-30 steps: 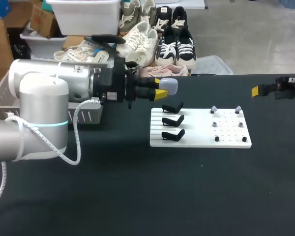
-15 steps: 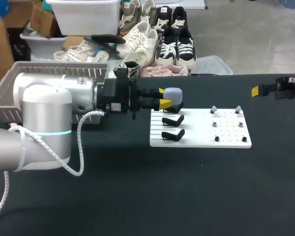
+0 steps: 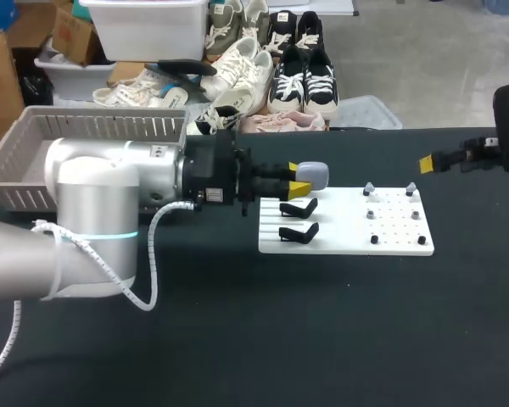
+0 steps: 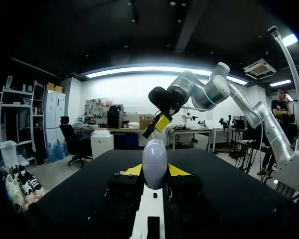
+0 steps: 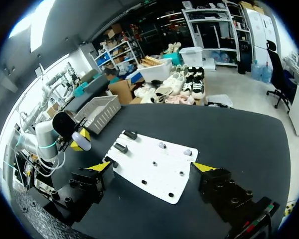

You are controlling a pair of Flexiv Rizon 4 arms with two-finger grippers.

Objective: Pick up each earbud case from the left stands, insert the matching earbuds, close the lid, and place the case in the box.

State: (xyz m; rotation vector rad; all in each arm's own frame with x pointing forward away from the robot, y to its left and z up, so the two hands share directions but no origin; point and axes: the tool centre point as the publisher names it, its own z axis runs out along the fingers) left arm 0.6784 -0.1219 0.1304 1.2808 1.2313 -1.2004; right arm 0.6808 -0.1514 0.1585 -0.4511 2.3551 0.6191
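Black cloth covers the surface (image 3: 237,339) in the head view, where the left end effector (image 3: 303,177) comes in level from the left and clenches a pale grey case (image 3: 315,175) between its yellow tips. The case hangs over the far left corner of a white board (image 3: 346,225). Two black stands (image 3: 299,231) show on the board's left side, both bare. A pair of small pale earbuds sits on its right side. A grey basket (image 3: 93,127) stands at the surface's far left, behind the left arm. The right end effector (image 3: 445,159) hovers well apart at the far right edge.

The left wrist view shows the case (image 4: 154,163) upright and pinched from both sides, with a strip of the board under it. The right end effector (image 4: 158,122) hangs in the air ahead.

In the right wrist view, the right end effector (image 5: 152,167) is released, its fingers spread wide and holding nothing. The board (image 5: 154,167) lies ahead of it with three stands (image 5: 120,147) along one side. The case (image 5: 82,140) sits in the left arm's grip beyond them.
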